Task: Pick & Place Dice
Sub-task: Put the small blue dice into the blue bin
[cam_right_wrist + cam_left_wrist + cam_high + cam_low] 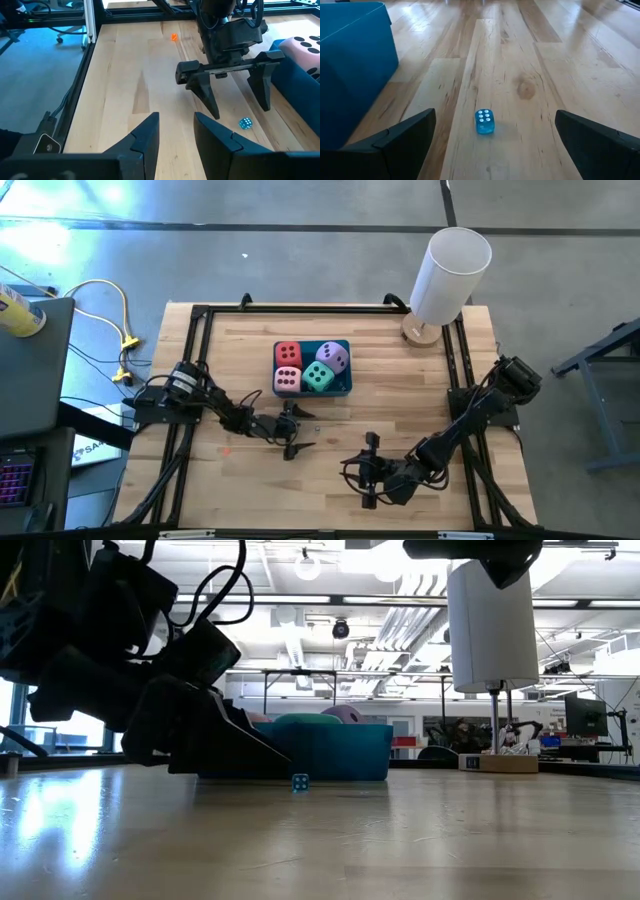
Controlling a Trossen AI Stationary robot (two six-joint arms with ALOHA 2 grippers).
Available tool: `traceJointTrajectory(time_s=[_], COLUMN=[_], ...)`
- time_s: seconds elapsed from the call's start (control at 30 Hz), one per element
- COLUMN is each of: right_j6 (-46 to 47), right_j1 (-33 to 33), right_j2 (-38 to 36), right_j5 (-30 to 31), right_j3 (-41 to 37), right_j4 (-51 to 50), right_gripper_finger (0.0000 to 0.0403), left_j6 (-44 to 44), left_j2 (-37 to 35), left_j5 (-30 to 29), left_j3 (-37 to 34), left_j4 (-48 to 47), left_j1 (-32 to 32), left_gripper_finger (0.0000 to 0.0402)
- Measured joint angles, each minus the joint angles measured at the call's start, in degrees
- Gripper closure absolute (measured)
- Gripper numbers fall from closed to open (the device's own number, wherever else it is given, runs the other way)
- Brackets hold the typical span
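A tiny translucent blue die (pixel 484 121) lies on the pale wooden table (pixel 580 75), showing a six-pip face toward the left wrist camera. It sits on bare wood just beside the blue rectangular bin (pixel 345 385), not touching it. Four larger soft-looking dice fill that bin: a red cube (pixel 288 354), a pink cube (pixel 287 380), a purple cube (pixel 333 357) and a teal-green cube (pixel 319 377).

The left gripper (pixel 294 431) hangs low over the table with its jaws wide apart, straddling the tiny die, and neither finger (pixel 205 98) touches it.

The right gripper (pixel 369 471) waits well apart from the bin, near the table's front edge; its jaws stand narrowly apart with nothing between them.

A small orange object (pixel 174 37) lies on the wood on the near side of the left arm. A white cylindrical lamp (pixel 449 275) stands at the far right corner.
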Motion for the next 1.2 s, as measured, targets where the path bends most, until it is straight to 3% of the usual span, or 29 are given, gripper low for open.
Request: traceJointTrajectory(time_s=[1.2], right_j6=[0.04], right_j1=[-0.22], right_j2=[-0.05], right_j5=[0.06], right_j3=[0.00], right_j4=[0.01], right_gripper_finger=[0.0292], left_j6=[-2.04], left_j2=[0.00], left_j5=[0.78], left_j3=[0.09], left_j4=[-0.20], left_j1=[0.02], left_gripper_finger=[0.0015])
